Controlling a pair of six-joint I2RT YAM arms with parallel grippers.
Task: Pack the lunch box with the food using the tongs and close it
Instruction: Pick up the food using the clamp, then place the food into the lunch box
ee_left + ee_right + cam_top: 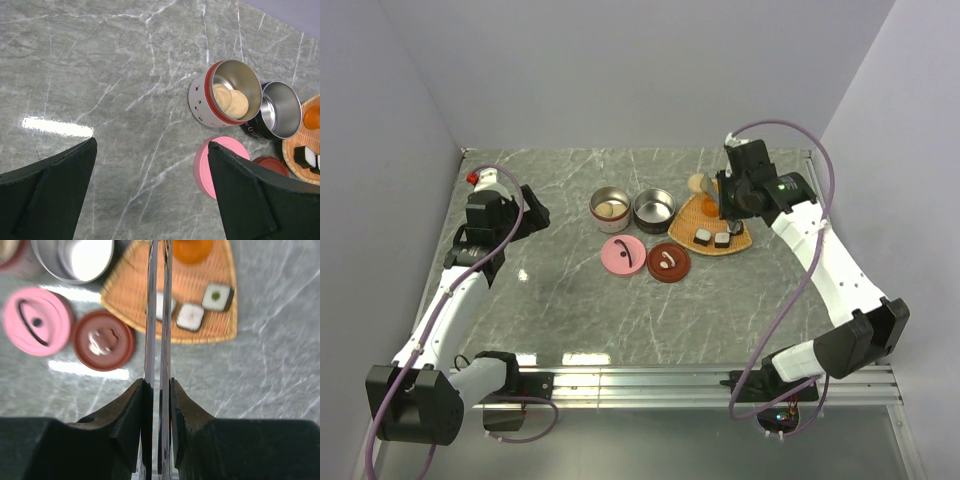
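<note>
Right fingers (131, 407) clamp the tongs (151, 315), arms nearly together, long axis pointing down and left over the tray (212, 325); left fingers (50, 192) spread wide.

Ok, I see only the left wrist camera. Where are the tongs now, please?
Observer: The right fingers are clamped on the tongs, which reach out over the woven tray.
Operator: How many sushi rolls lie on that tray? I see only its edge.
Observer: Three sushi rolls, and one of them sits partly behind the tongs.
Operator: And the red lid? It is half hidden for me.
Observer: The red lid lies flat between the pink lid and the tray.
</note>
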